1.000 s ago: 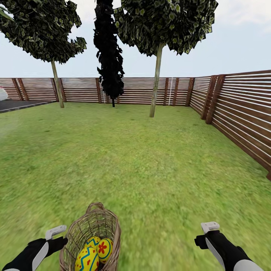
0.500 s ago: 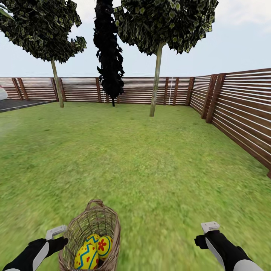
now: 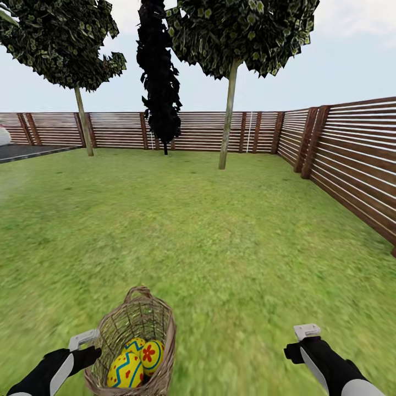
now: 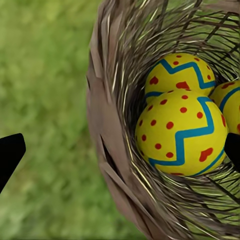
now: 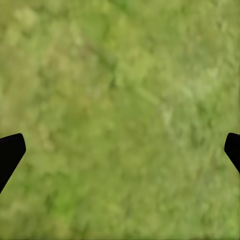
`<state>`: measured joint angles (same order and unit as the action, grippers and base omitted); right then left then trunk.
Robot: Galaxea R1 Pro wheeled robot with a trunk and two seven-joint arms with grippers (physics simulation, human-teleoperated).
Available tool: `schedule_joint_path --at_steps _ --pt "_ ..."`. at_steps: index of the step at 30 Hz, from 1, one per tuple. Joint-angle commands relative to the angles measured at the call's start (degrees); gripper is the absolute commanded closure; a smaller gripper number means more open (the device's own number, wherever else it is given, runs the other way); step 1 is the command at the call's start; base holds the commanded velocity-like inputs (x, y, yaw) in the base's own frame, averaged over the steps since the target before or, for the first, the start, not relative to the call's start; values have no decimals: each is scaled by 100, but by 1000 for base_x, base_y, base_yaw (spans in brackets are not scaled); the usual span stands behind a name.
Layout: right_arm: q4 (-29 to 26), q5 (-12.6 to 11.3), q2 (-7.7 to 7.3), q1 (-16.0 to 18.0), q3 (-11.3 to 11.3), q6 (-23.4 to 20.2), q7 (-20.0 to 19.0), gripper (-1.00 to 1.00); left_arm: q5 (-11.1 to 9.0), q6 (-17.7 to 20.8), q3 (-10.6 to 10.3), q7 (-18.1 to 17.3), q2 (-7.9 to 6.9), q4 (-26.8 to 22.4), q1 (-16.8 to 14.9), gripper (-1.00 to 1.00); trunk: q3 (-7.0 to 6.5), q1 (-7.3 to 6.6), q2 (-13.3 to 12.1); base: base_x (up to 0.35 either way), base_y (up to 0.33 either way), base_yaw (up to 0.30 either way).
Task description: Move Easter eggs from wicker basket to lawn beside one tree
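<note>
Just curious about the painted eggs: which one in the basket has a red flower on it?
The right-hand egg in the wicker basket; its neighbours show dots and blue zigzags.

Both arms reach forward, low at the bottom of the head view. The left gripper (image 3: 82,341) hangs with its jaws spread wide. The right gripper (image 3: 306,331) hangs with jaws equally wide apart, its black fingertips (image 5: 10,152) empty.

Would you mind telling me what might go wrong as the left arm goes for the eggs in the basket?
1. The left gripper hovers above the left rim of the wicker basket, so a push may tip it.
2. The Easter eggs lie packed together; wide-open fingers may nudge a neighbour.
3. The nearest tree stands far across the lawn; a loosely held egg could drop.
</note>
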<state>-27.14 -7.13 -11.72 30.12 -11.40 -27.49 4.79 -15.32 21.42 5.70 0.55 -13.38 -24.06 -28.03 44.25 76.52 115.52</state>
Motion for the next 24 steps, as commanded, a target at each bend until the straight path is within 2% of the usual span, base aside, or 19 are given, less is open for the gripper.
schedule_joint_path --at_steps 1,24 --pt "-11 -61 -7 3 -48 -28 48 -100 -49 37 19 6 2 -11 -1 -100 24 22 44 0 0 0" --pt "-5 -60 38 3 -47 -25 58 -100 -34 39 19 3 26 -11 -1 -100 437 527 967 0 0 0"
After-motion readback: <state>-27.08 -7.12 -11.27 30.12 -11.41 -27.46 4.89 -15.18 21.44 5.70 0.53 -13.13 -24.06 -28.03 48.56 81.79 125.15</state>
